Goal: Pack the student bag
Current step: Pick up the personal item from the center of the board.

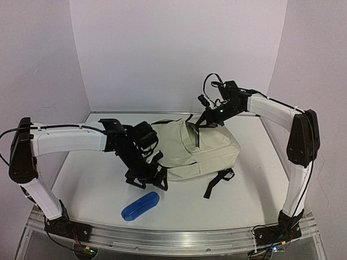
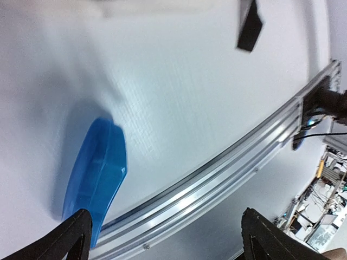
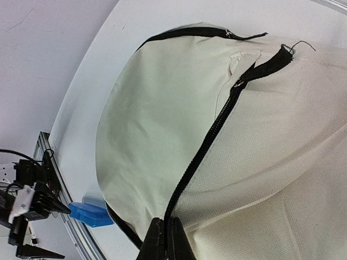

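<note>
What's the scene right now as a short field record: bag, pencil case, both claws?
student bag: lying on the table, toward the rear
blue pencil case: on the table near the front edge, outside the bag
left claw: open, empty, above the table beside the pencil case
right claw: shut, pinching the student bag at its black zipper
packing: pencil case not yet in the bag
</note>
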Robot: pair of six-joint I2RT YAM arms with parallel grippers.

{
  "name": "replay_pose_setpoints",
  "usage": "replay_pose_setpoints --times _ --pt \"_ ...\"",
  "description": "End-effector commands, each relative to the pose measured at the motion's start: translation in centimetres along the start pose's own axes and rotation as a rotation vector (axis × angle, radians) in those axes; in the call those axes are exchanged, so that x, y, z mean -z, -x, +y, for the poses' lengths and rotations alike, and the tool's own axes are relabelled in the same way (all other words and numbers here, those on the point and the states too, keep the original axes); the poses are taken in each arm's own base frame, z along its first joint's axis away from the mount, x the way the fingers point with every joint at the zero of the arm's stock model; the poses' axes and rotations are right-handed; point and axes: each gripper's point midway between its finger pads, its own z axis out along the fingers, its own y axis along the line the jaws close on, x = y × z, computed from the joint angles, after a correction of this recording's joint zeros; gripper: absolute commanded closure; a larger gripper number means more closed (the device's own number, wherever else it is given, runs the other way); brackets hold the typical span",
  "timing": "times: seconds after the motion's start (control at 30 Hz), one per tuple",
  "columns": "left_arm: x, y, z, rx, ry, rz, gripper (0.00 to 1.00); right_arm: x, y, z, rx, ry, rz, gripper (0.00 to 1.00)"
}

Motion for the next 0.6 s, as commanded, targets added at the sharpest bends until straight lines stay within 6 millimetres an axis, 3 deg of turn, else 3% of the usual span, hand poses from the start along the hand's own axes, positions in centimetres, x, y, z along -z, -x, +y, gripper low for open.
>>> replay_pose_setpoints --times 0.0,0.13,0.33,0.57 --pt "-0.3 -3.5 4.2 0.084 0.191 0.055 0.04 1.8 0.5 1.7 0.046 0.014 -0.033 1.0" --pt "-0.9 -5.0 5.8 0.065 0.292 0.097 0.04 1.8 0.5 1.7 0.043 0.013 -0.031 1.0" --pt "-4.0 -6.4 5.5 0.0 0.323 0.188 0.15 1.8 0.6 1.7 0.047 0.01 -0.033 1.0" --pt "-5.9 -5.7 8.1 -0.04 0.496 0.206 0.3 1.7 0.4 1.9 0.04 0.031 -0.027 1.0"
